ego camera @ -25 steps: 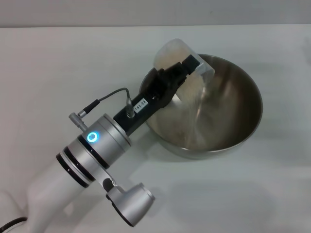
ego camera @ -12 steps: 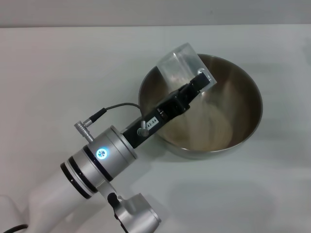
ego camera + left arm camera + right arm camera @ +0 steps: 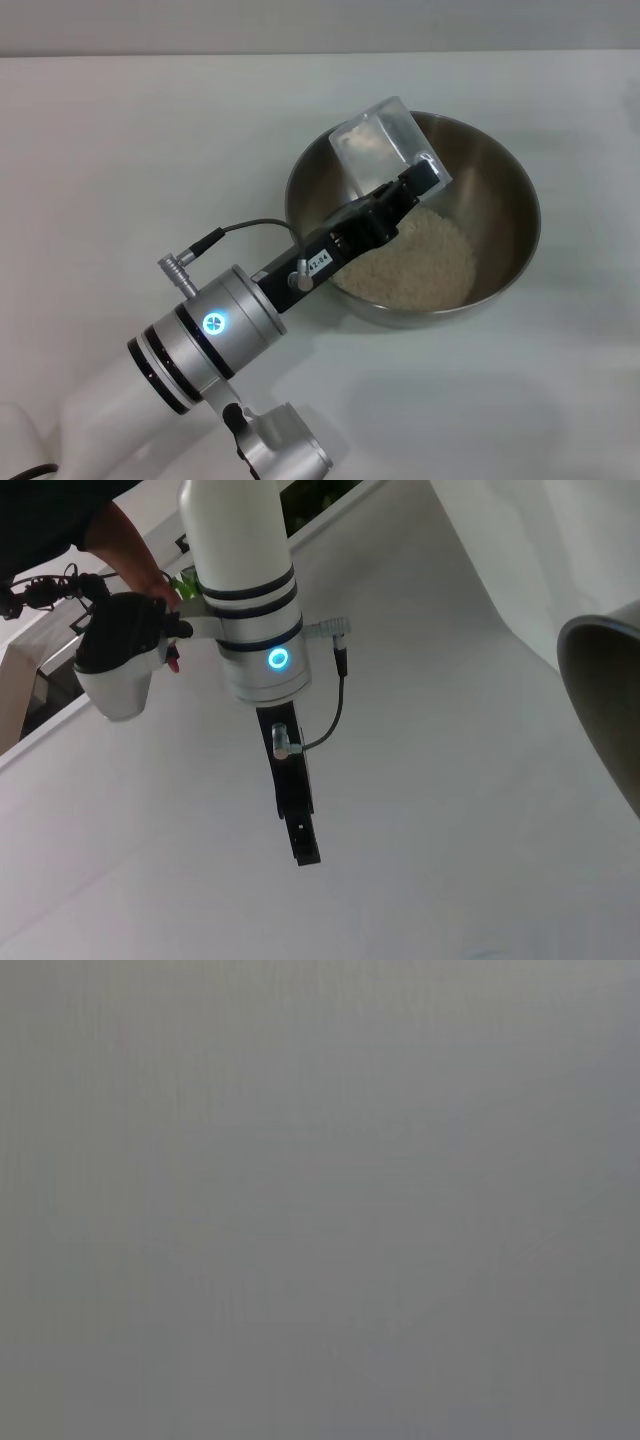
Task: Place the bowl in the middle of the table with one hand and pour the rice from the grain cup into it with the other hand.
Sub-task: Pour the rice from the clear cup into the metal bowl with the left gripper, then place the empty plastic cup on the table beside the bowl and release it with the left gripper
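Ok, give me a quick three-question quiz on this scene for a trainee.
1. True or false: the left claw holds the grain cup tipped over the bowl.
2. Where does most of the rice lie? A) beside the bowl B) in the bowl C) in the grain cup
3. Fill in: in the head view, the right claw is ___.
Key: 1 true; 2 B; 3 absent.

Right wrist view blank grey; bowl [image 3: 610,695] cut by the left wrist view's edge, its inside unseen.
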Tool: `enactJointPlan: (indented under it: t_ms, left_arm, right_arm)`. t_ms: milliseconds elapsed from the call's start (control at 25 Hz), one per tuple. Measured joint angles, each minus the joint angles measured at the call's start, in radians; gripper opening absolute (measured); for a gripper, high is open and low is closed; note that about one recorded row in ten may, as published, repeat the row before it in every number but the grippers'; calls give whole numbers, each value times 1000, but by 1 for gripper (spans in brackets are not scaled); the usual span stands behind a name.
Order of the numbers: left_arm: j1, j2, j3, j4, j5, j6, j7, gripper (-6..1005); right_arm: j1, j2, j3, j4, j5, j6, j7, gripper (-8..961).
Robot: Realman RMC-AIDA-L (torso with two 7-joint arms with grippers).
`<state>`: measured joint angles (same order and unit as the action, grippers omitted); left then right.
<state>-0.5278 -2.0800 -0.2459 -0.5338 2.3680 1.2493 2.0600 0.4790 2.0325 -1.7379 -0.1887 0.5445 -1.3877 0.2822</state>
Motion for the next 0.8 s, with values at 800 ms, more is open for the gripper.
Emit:
enactJointPlan:
  t_ms: [800]
  left_arm:
    - [55, 0, -275, -71, -225, -40, -1113, 66]
  right_arm:
    - [-10, 7, -1, -5, 0, -12, 8, 783]
